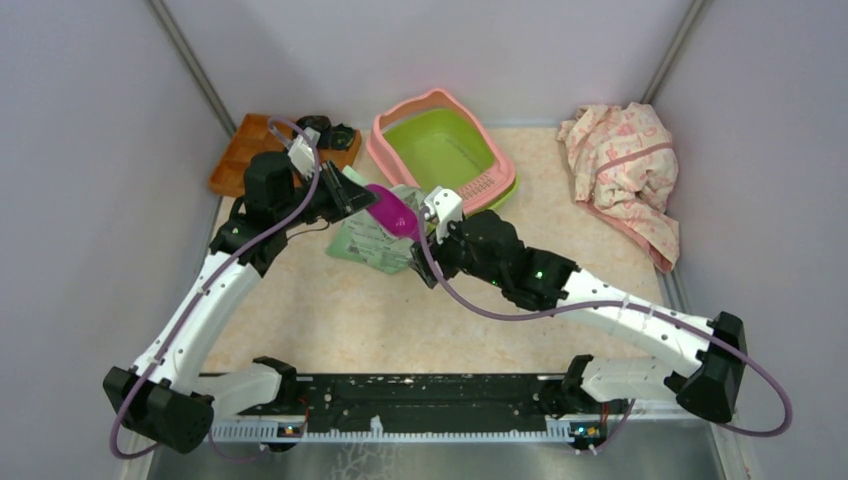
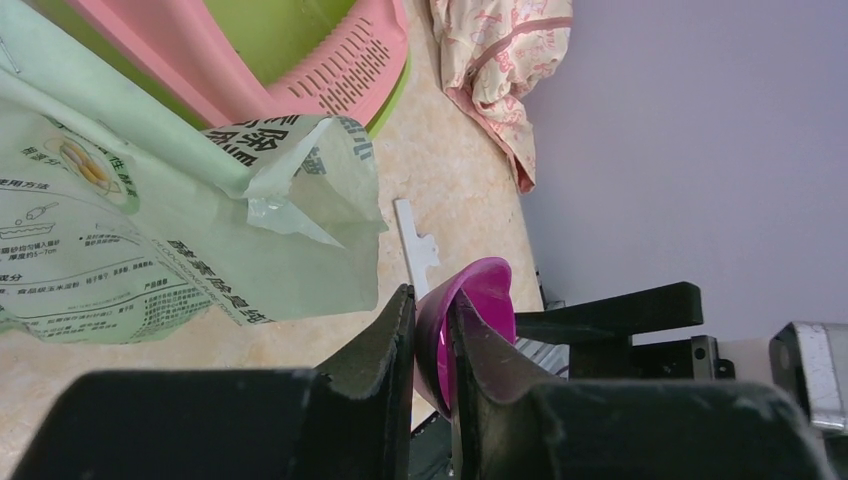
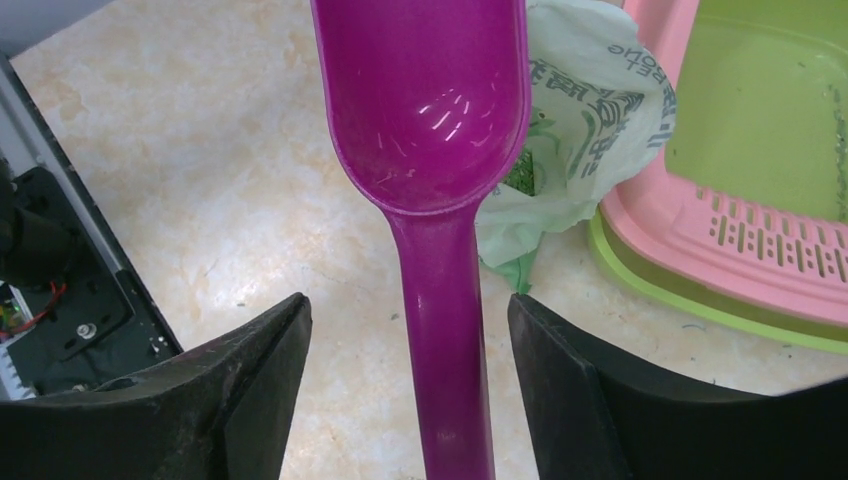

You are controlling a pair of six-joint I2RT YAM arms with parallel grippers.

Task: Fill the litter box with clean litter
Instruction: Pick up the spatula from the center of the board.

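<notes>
The litter box [image 1: 383,150], a lime green basin with a pink rim and slotted grate [image 3: 760,240], stands at the back centre. In front of it lies the pale green bag [image 1: 368,245], its mouth open. Dark green litter [image 3: 521,178] shows inside that mouth. A purple scoop [image 1: 392,212] hangs over the bag. My left gripper [image 2: 430,300] is shut on the rim of the scoop's bowl [image 2: 485,295]. My right gripper [image 3: 408,310] is open, with a finger on either side of the scoop's handle [image 3: 440,330] and a gap at both sides.
An orange-brown wooden tray [image 1: 232,162] sits at the back left. A crumpled pink patterned cloth [image 1: 625,170] lies at the back right by the wall. Grey walls close in three sides. A black rail [image 1: 420,400] runs along the near edge.
</notes>
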